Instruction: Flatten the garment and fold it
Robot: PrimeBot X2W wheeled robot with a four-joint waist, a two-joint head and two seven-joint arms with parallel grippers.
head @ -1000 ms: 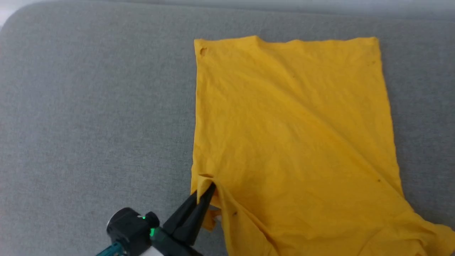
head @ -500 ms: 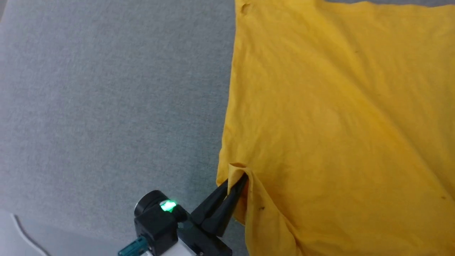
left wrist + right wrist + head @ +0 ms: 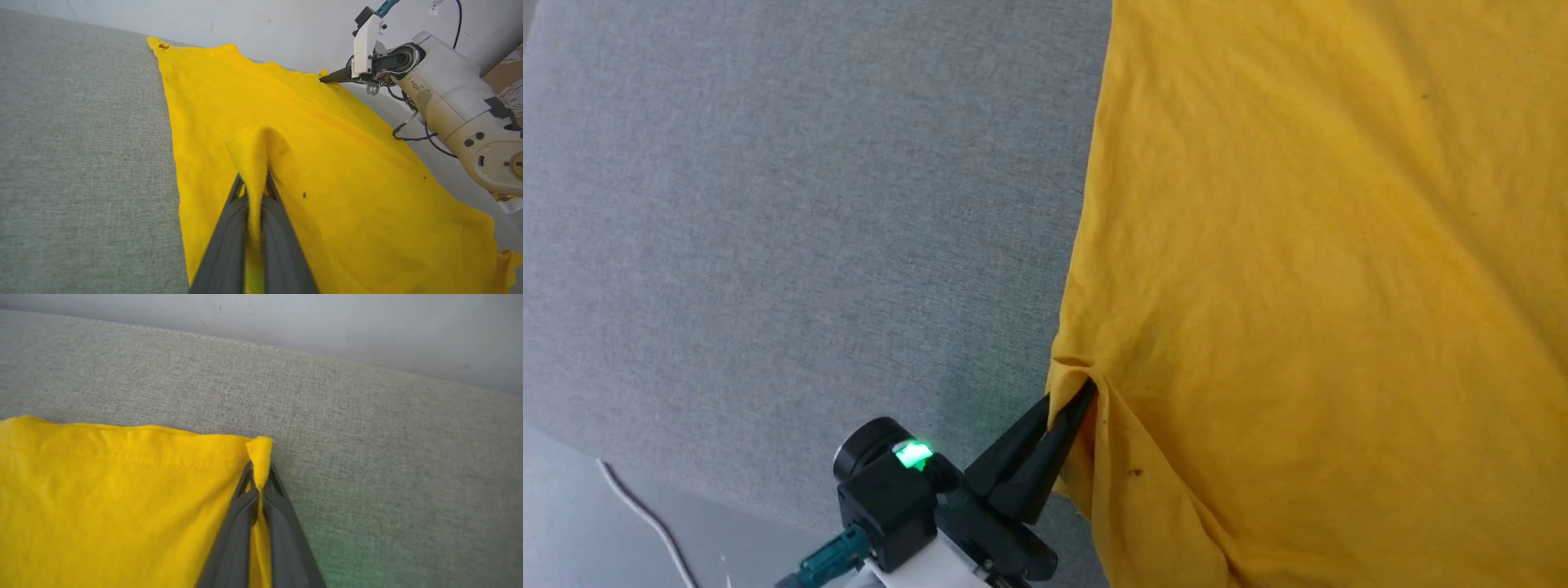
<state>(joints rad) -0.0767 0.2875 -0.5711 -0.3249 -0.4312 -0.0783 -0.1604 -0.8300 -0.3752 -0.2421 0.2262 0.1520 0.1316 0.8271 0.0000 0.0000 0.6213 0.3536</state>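
Note:
The mustard-yellow garment [image 3: 1298, 286] lies plain side up on the grey cushion; its print is hidden. My left gripper [image 3: 1072, 400] is shut on a raised pinch of the garment's left edge, and the cloth puckers around the tips. In the left wrist view the garment [image 3: 327, 183] stands up as a ridge between my left gripper [image 3: 253, 183]. Far across the cloth, my right gripper [image 3: 322, 79] meets a far corner. In the right wrist view my right gripper [image 3: 258, 473] is shut on the hemmed corner of the garment [image 3: 102, 498].
The grey fabric cushion [image 3: 768, 245] stretches to the left of the garment. Pale floor with a white cable [image 3: 645, 514] shows at the lower left past the cushion's edge. A grey wall [image 3: 286, 318] runs behind the cushion. My right forearm [image 3: 457, 106] reaches over the cushion's far side.
The head camera has moved lower and closer, so the garment runs off the top and floor shows at the lower left. My left gripper still pinches the same edge.

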